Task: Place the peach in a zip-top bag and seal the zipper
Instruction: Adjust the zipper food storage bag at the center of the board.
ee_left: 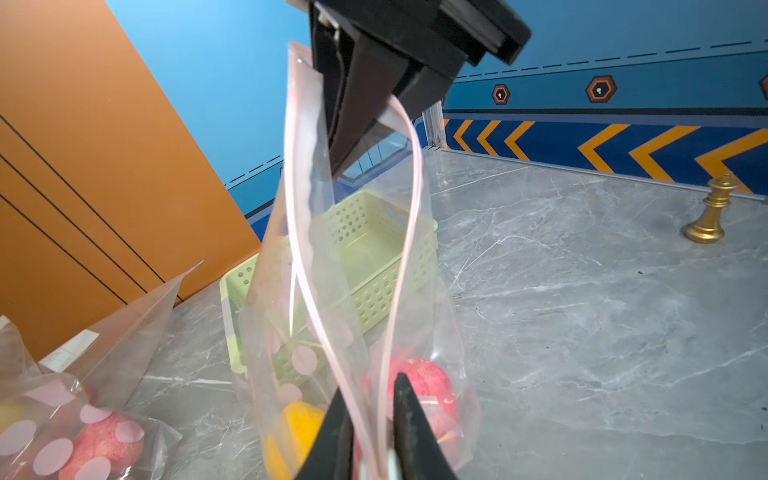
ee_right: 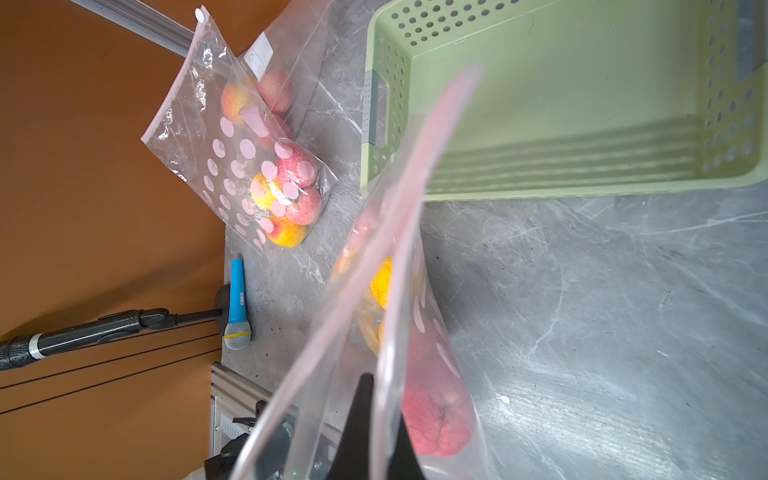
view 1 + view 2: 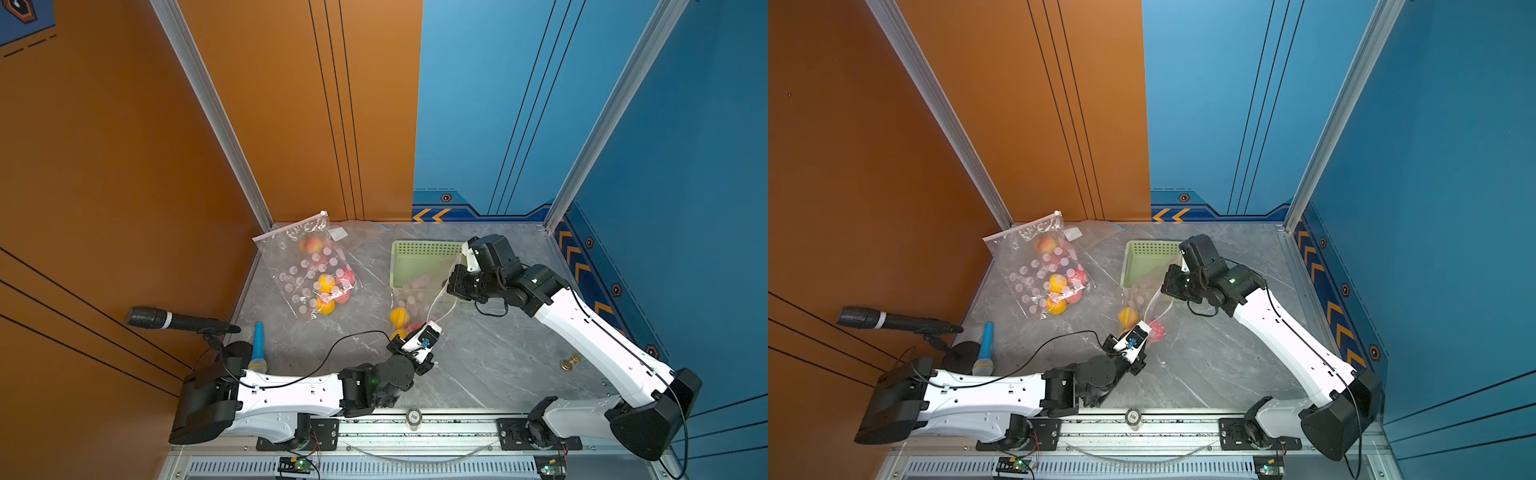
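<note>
Left wrist view: the left pincer (image 1: 372, 388), at the bottom middle of the frame, is closing on the pink zipper (image 1: 409, 216) of the zip-top bag (image 1: 299, 257). The right pincer (image 1: 340, 166), top middle, pinches the bag's far corner. Between them the zipper's long axis runs up the frame, its two strands parted. The peach (image 1: 424, 382) sits low inside, just right of the left pincer. Sealing likely means sliding upward along that line. Bare tabletop (image 1: 582, 311) lies to the right; a green basket (image 1: 374, 249) stands just behind.
</note>
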Available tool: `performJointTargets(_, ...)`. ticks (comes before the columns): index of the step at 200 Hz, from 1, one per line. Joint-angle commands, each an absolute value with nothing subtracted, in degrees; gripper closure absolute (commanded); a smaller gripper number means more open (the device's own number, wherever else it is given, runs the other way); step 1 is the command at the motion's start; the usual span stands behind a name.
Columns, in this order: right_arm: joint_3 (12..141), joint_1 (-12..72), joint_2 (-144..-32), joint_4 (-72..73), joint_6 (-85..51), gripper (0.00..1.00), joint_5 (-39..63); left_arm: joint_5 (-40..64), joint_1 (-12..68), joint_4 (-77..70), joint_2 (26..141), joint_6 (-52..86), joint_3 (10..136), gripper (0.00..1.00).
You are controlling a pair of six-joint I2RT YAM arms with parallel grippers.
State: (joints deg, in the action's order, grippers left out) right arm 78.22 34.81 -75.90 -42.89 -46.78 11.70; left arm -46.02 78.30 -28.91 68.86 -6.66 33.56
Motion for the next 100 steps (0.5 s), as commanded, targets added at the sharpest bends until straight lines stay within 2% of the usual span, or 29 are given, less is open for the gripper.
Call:
performJointTargets(1, 79.05, 34.49, -75.14, -44.45, -45.78, 1.00, 10.82, -46.27, 77.57, -24.28, 64.19, -8.17, 36.00, 0.90)
performJointTargets(31, 81.47, 35.29, -74.40, -48.51, -42.17, 0.99, 9.27, -32.76, 74.77, -10.36, 58.31, -12.39, 41.00, 1.00)
performJointTargets(53, 84.12, 35.94, -72.64, -51.84, -37.64, 0.76, 8.11, -24.31, 72.00, 0.36, 55.41, -15.76, 45.90, 1.00)
performJointTargets(77, 89.06, 35.79, -71.12, -56.26, -31.47, 0.51, 8.54, -11.76, 64.36, 11.34, 52.45, -17.79, 50.87, 1.00)
performJointTargets(100, 93.79, 34.60, -70.75, -59.21, -24.13, 0.35, 16.88, -0.26, 56.06, 18.80, 50.52, -20.76, 55.67, 1.00)
